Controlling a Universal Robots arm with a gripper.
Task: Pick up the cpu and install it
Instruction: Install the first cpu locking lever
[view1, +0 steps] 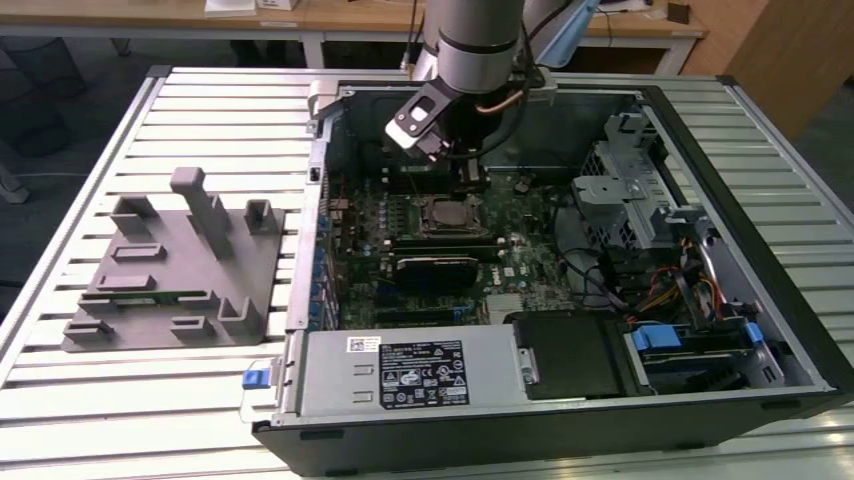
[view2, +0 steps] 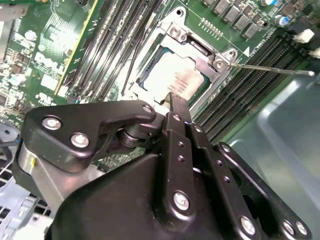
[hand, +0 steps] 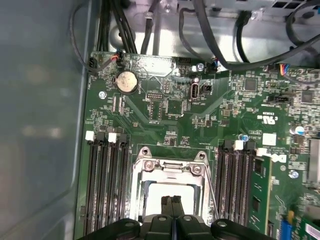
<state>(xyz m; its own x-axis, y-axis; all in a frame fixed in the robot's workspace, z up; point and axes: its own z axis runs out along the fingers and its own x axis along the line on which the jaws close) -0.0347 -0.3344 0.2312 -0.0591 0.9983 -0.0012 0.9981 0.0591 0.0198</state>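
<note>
On the exterior view's left, about 9 o'clock from the open computer case (view1: 534, 445), the grey plastic fixture (view1: 167, 265) sits on the slatted table (view1: 67, 420), well apart from the work. The case lies on its side with the panel off, so the motherboard (view1: 534, 270) faces up for reach from above. At 6 o'clock of the board is the power supply (view1: 400, 372). From 12 o'clock the arm (view1: 474, 40) comes in and sets the gripper (view1: 471, 186) straight over the socket (view1: 447, 212), near board centre.

The cpu (view2: 165, 75) lies flat inside the socket's metal frame (hand: 172, 167), silvery-white top up. It looks placed in the socket, not carried. The jaws are pressed together with nothing between them. In both wrist views the joined tips sit on or just above the cpu's edge; actual contact cannot be told. Likely reason: closed tips work as a pusher to nudge or press the chip home, not to grip it.

A thin lever rod (view2: 272, 68) sticks out free beside the frame, so the socket looks unlatched. On either side of the socket run memory slots (hand: 107, 180), and a green memory stick (hand: 260, 192) stands in one. At 3 o'clock of the board is the drive cage (view1: 641, 190), well apart from the gripper.
</note>
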